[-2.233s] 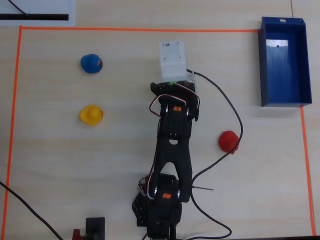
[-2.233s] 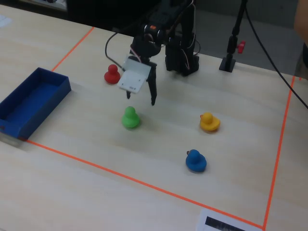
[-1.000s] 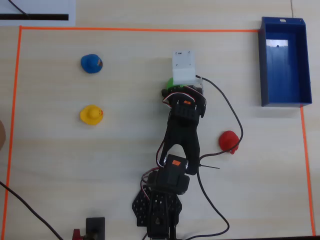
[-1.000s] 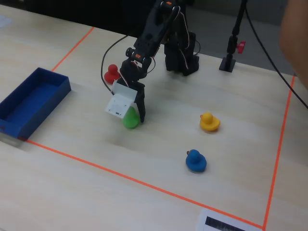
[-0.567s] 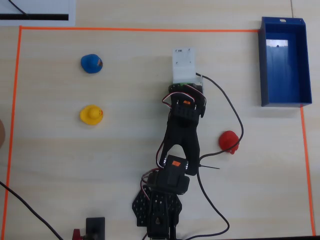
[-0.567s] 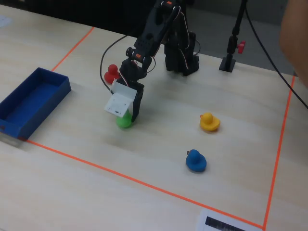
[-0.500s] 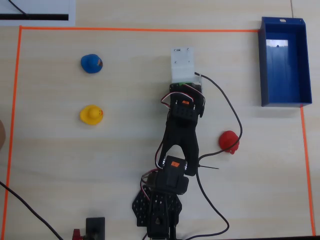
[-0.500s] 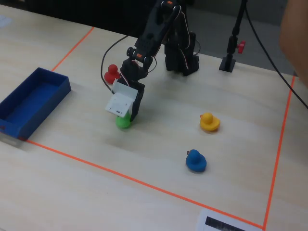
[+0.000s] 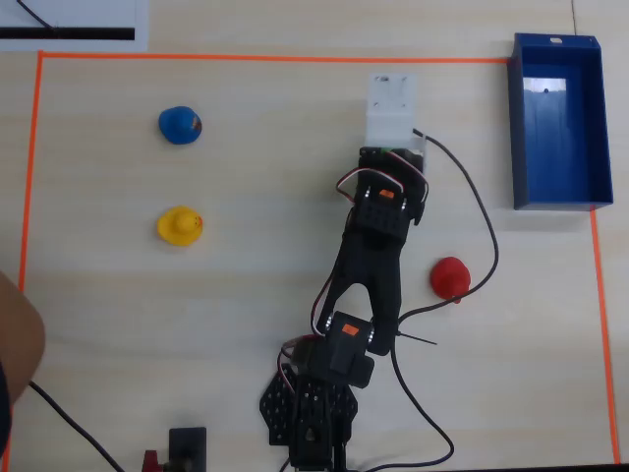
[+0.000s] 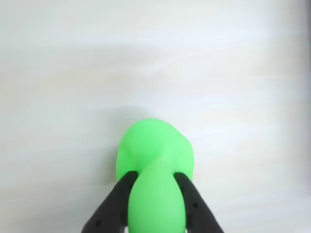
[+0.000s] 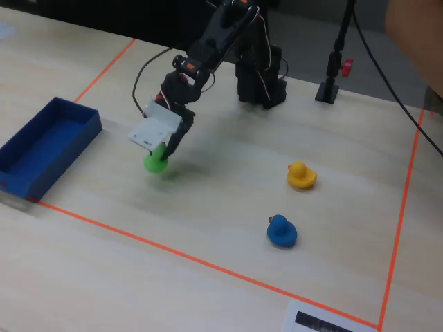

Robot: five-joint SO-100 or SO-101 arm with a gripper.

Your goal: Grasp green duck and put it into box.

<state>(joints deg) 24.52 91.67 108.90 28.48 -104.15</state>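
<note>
In the wrist view the green duck (image 10: 155, 160) sits squeezed between my two black fingers (image 10: 114, 204); my gripper (image 10: 154, 175) is shut on it. The fixed view shows the gripper (image 11: 163, 153) holding the green duck (image 11: 154, 164) low over the table, to the right of the blue box (image 11: 66, 164). From overhead, the gripper (image 9: 393, 138) with its white mount covers the duck; the box (image 9: 560, 138) stands at the top right, well apart from the gripper.
A yellow duck (image 9: 179, 225) and a blue duck (image 9: 179, 125) sit at the left in the overhead view, a red duck (image 9: 449, 277) right of the arm. Orange tape (image 9: 265, 59) frames the area. A hand (image 9: 15, 339) enters at the left edge.
The gripper came down over the green duck, shut on it, and has carried it toward the box: rightward in the overhead view, leftward in the fixed view.
</note>
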